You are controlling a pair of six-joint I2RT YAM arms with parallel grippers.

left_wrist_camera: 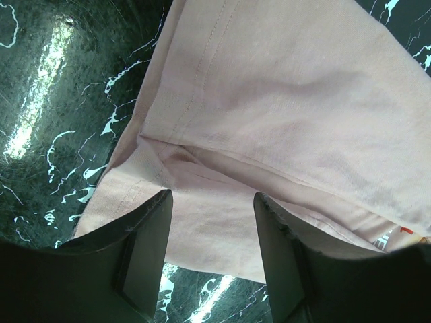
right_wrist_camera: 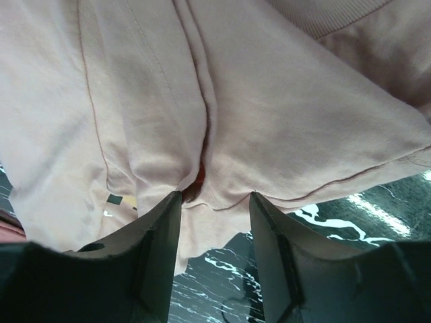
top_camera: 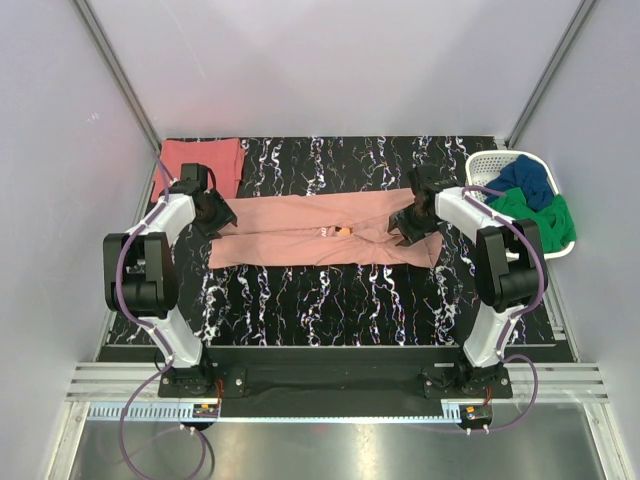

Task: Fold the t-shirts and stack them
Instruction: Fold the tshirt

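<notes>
A pale salmon-pink t-shirt (top_camera: pixel 320 238) lies across the middle of the table as a long band, folded lengthwise, with a small orange tag (top_camera: pixel 343 231) at its centre. My left gripper (top_camera: pixel 216 216) hovers over its left end, jaws open. In the left wrist view the gripper (left_wrist_camera: pixel 212 202) straddles the shirt's (left_wrist_camera: pixel 289 101) layered hem without pinching it. My right gripper (top_camera: pixel 413 223) is at the right end. In the right wrist view it (right_wrist_camera: pixel 215 200) stands open over a crease of the cloth (right_wrist_camera: pixel 283 101). A coral-red t-shirt (top_camera: pixel 203 161) lies folded at the back left corner.
A white basket (top_camera: pixel 486 160) at the back right holds blue cloth (top_camera: pixel 526 178) and green cloth (top_camera: pixel 535 215). The table top (top_camera: pixel 330 300) is black marble with white veins. Grey walls close in on both sides and at the back.
</notes>
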